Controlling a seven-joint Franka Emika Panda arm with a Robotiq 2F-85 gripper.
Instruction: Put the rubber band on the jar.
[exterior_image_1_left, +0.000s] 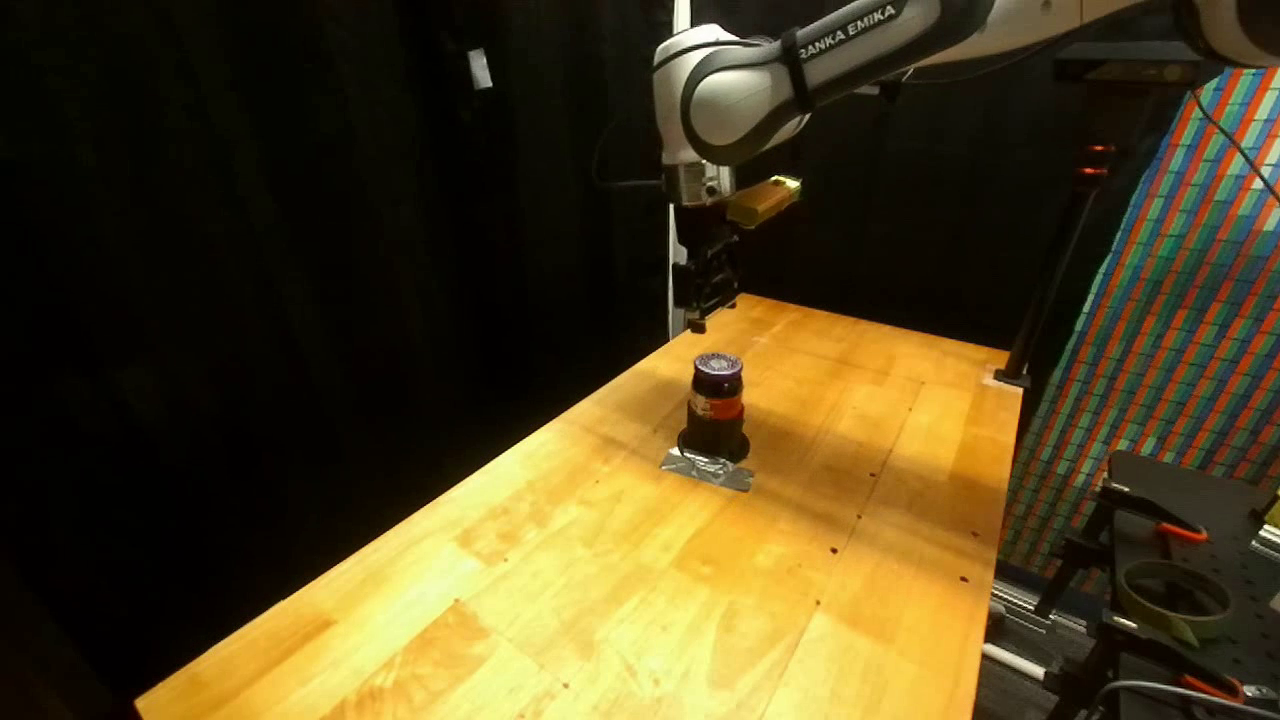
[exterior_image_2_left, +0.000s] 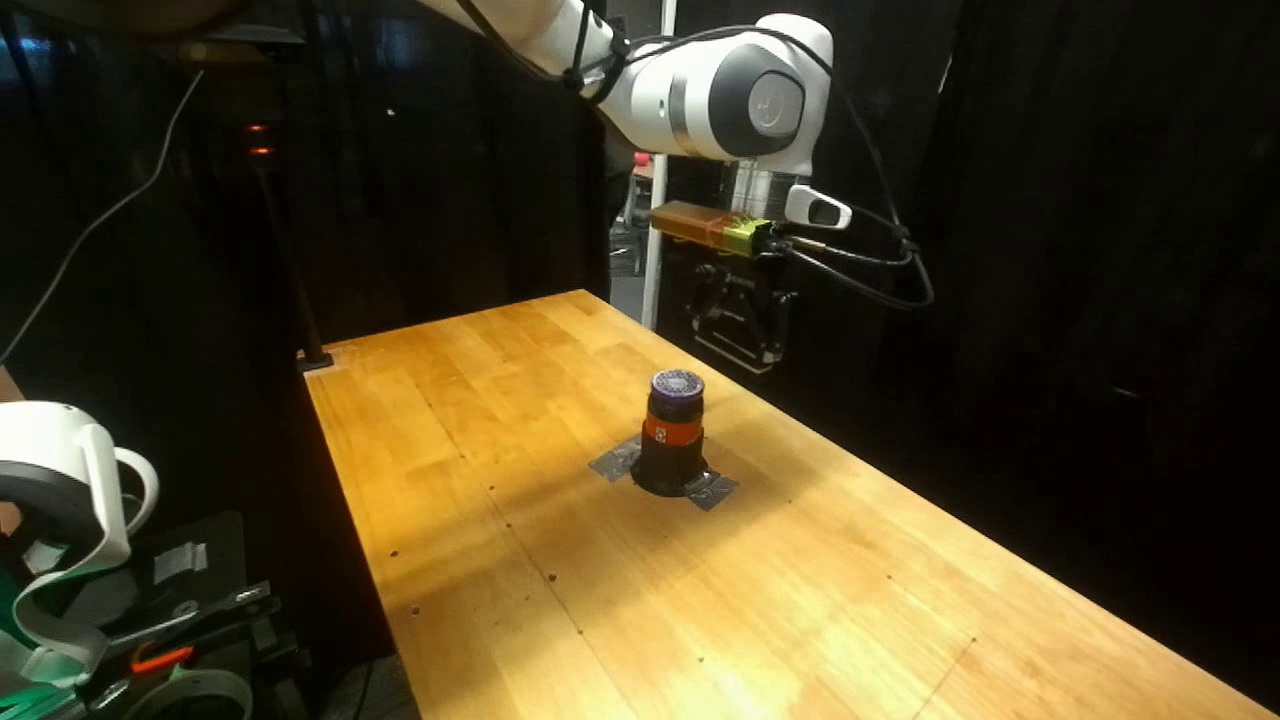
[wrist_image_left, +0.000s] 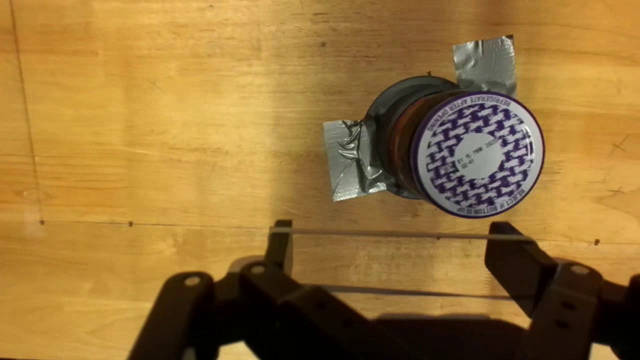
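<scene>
The jar (exterior_image_1_left: 718, 384) stands upright in a black round holder (exterior_image_1_left: 714, 436). It also shows in both exterior views (exterior_image_2_left: 676, 408), with a purple-and-white lid, dark body and red-orange label. In the wrist view its patterned lid (wrist_image_left: 477, 155) lies above and right of the jaws. My gripper (wrist_image_left: 393, 231) is open, with the rubber band (wrist_image_left: 390, 233) stretched around both fingers in two near-parallel strands. In an exterior view the gripper (exterior_image_2_left: 737, 352) hangs higher than the jar lid and to its side, apart from it. The band's ends behind the fingers are partly hidden.
Grey tape strips (wrist_image_left: 356, 160) fix the holder to the wooden table (exterior_image_1_left: 620, 590). A thin dark post (exterior_image_1_left: 1040, 270) stands at the table's far corner. A black side cart (exterior_image_1_left: 1180, 520) with a tape roll (exterior_image_1_left: 1175, 600) is beside the table. Black curtains surround it.
</scene>
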